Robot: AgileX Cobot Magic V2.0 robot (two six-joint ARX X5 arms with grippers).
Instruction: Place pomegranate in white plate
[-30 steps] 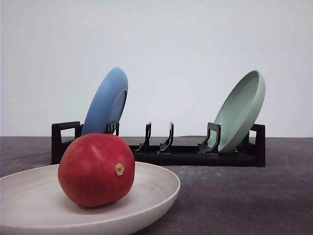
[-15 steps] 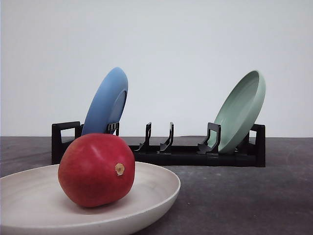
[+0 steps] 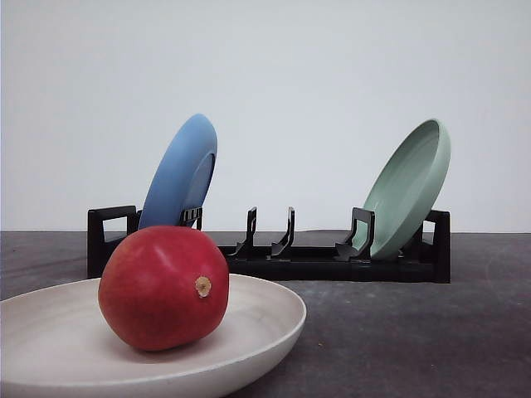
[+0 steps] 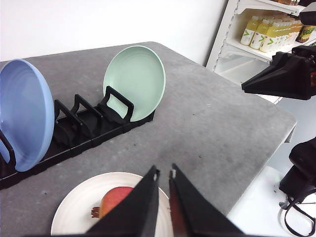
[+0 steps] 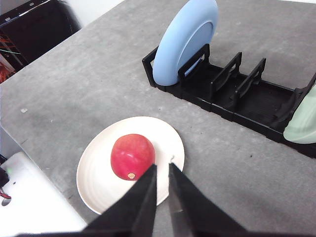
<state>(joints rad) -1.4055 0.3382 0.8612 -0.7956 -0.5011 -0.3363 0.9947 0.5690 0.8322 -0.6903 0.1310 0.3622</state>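
Though nothing has shifted over the last second, the pomegranate (image 3: 163, 288) rests in the white plate (image 3: 265, 319) with no gripper on it.

From where I stand the job looks finished: the fruit sits slightly off the plate's middle, stem nub facing the front camera, exactly as it sat a moment ago. The left gripper (image 4: 163, 174) and right gripper (image 5: 162, 167) both hang well above the table, their jaws nearly together and gripping nothing. Behind, the blue plate (image 3: 181, 174) and green plate (image 3: 406, 189) lean in the black rack (image 3: 315, 264), 3 empty slots apart at either end, untouched.
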